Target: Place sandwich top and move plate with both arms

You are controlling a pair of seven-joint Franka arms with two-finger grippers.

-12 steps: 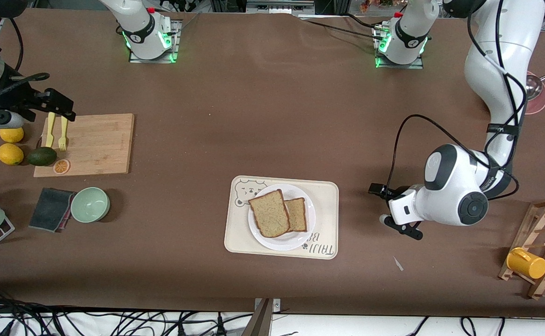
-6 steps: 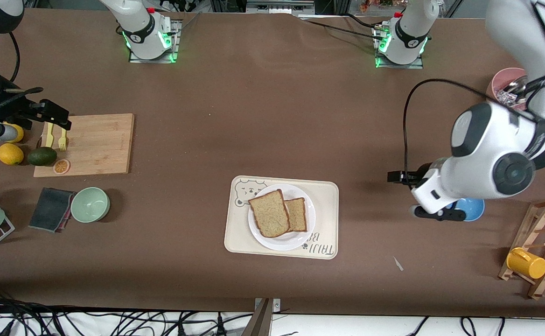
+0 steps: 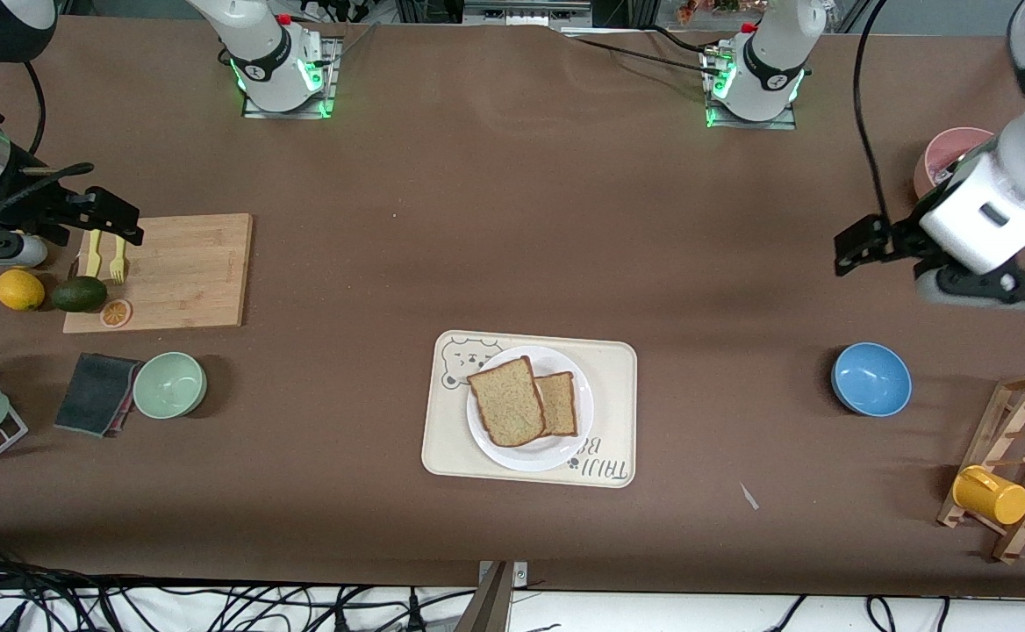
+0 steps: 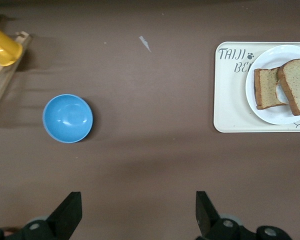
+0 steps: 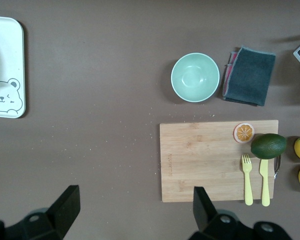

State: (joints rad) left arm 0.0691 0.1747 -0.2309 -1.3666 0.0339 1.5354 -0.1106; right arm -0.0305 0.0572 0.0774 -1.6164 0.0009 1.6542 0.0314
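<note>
- Sandwich top isn't in either gripper; it's lying on the plate, overlapping a smaller slice.
- Left gripper is up in the air over bare table at the left arm's end, fingers spread wide and holding nothing.
- Blue bowl sits nearer the front camera than that spot.
- Right gripper hangs over the cutting board edge, fingers wide apart and empty too.
- Plate rests on the bear tray, mid-table, well apart from both grippers.

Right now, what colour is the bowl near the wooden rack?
Blue; the bowl shows best in the left wrist view.
</note>
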